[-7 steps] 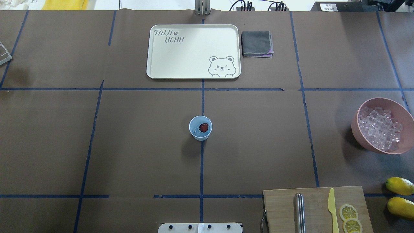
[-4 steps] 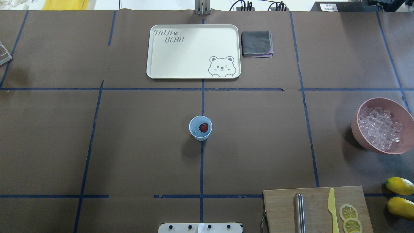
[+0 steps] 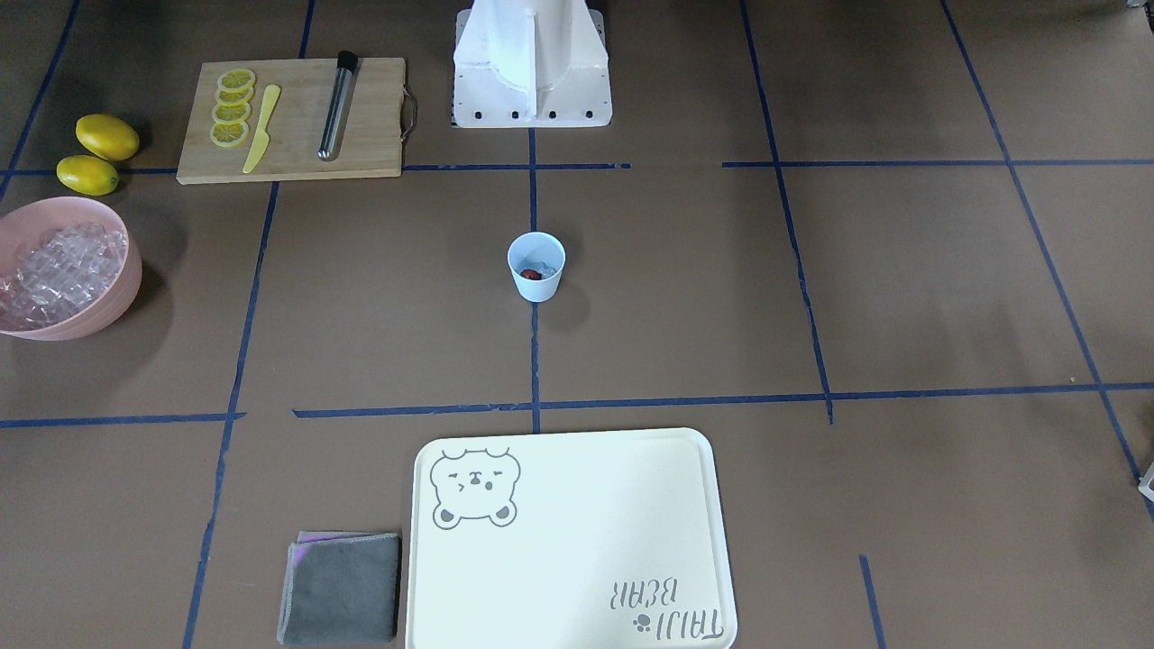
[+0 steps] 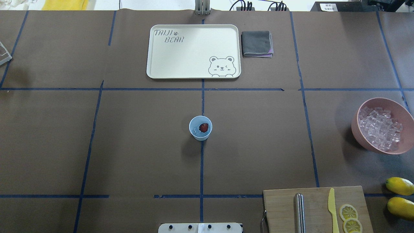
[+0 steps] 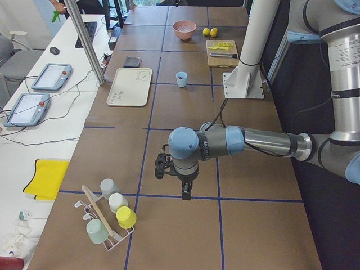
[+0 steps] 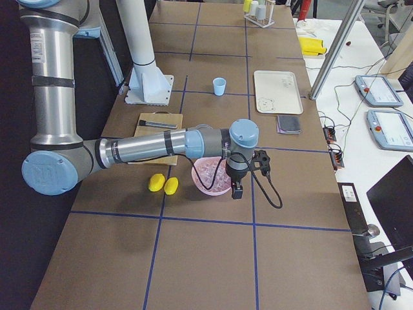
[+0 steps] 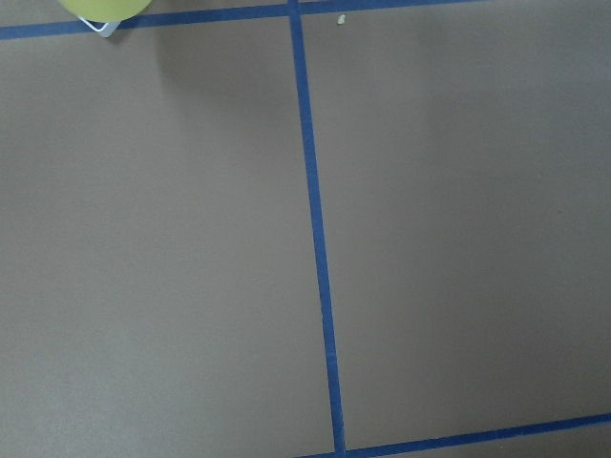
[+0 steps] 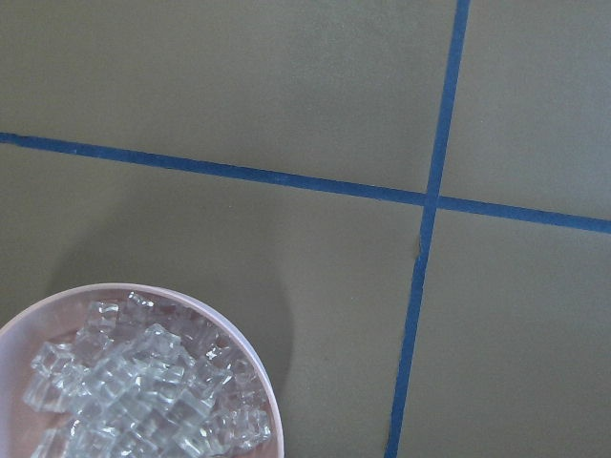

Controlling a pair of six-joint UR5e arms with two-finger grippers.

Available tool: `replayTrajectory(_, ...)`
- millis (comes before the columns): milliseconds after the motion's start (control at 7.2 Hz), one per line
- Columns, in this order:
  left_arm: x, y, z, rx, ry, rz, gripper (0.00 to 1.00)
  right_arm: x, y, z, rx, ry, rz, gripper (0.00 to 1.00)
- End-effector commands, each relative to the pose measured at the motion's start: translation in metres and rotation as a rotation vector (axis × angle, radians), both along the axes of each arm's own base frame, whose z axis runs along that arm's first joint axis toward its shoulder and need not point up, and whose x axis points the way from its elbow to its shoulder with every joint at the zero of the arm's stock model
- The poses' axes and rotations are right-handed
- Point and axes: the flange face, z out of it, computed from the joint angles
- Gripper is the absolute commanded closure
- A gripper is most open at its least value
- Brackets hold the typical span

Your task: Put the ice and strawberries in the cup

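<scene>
pale-blue cup (image 4: 200,137) holds strawberry (image 4: 203,127) and ice (image 4: 195,131); pink bowl (image 4: 360,139) holds ice cubes (image 4: 380,129).

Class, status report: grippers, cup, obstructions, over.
Left gripper, right gripper: away from cup, state unreadable. Cup upright, strawberry and ice inside. Nothing crowding it.

Even, bright light throws soft shadows beside the cup (image 4: 201,137) and pink bowl (image 4: 359,136); all views sharp.
</scene>
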Motion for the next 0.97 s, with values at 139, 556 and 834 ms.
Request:
replayTrajectory(139,-0.002,0.001,0.012,-0.02,-0.034,-0.005,0.0,0.0,0.001,0.003,-0.014,0.002,0.007,0.0)
replayTrajectory(556,-0.002,0.002,0.018,-0.033,-0.033,-0.006,0.0,-0.002,0.0,0.003,-0.02,-0.003,0.01,0.0)
replayTrajectory(834,-0.003,-0.001,-0.002,0.011,-0.041,-0.003,0.0,-0.002,-0.002,0.006,-0.023,0.001,0.01,0.0)
